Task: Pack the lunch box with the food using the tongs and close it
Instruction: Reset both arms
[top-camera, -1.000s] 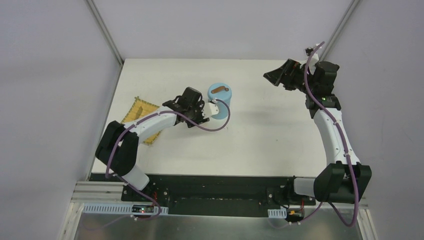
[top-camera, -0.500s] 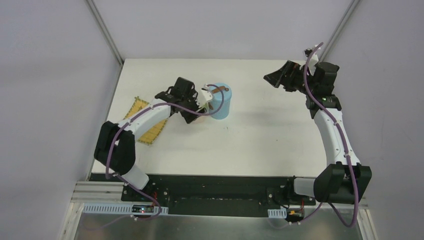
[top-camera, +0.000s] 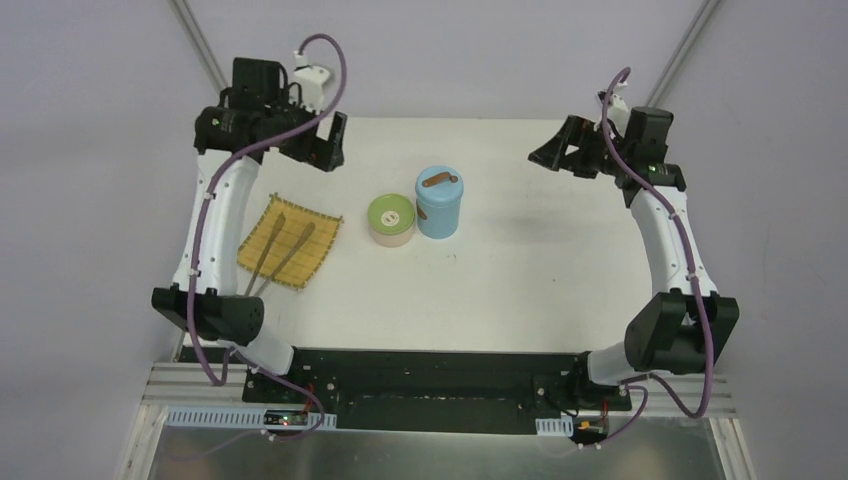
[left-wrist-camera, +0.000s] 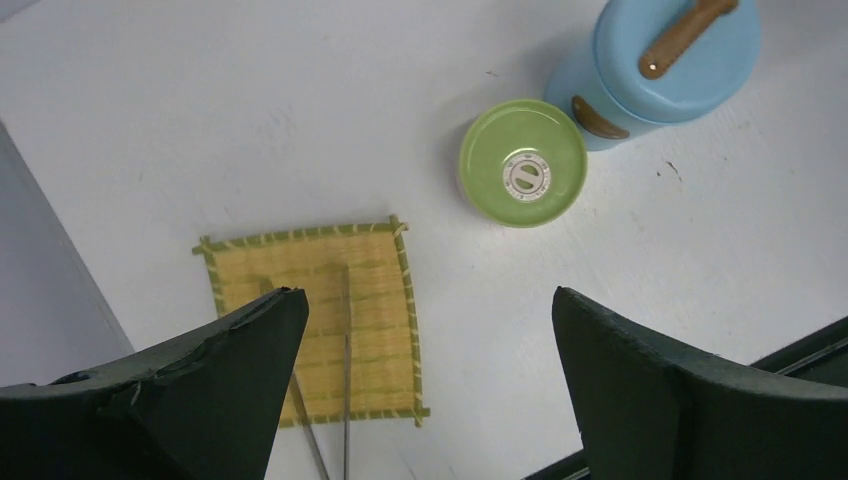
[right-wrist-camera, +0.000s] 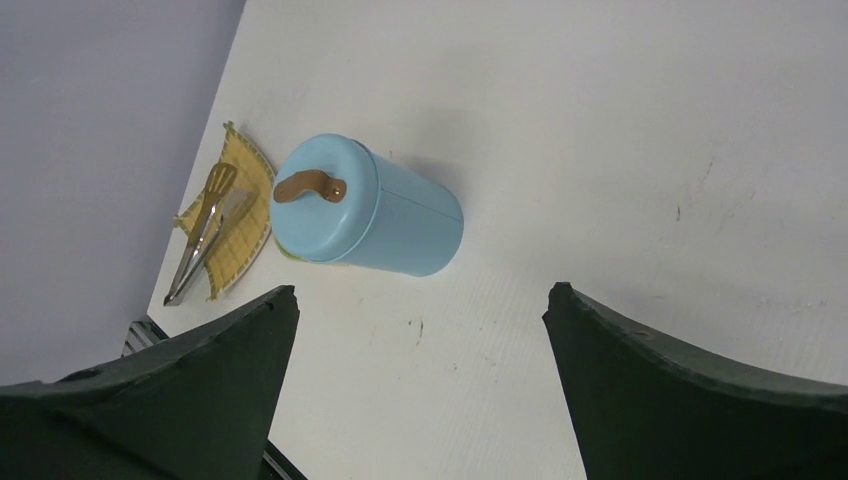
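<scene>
Lunch box pieces are standing near the middle of the counter (top-camera: 520, 280): the light-blue cylinder (top-camera: 438, 215) is wearing its blue lid (top-camera: 441, 194), and the short bowl (top-camera: 390, 238) under its green lid (top-camera: 390, 212) is sitting just beside it at its 9 o'clock. Tongs (left-wrist-camera: 347, 350) are lying on the yellow mat (left-wrist-camera: 380, 300), toward 8 o'clock from the bowl. I am holding my left end effector (top-camera: 328, 150) over the counter's 11 o'clock corner and my right end effector (top-camera: 555, 148) at 2 o'clock, both released, jaws spread wide, gripping nothing.

obstacles: bowl (top-camera: 391, 218) beside cylinder (top-camera: 438, 203) (mid-table) | free: above tongs (top-camera: 279, 252), mat (top-camera: 322, 234)
</scene>
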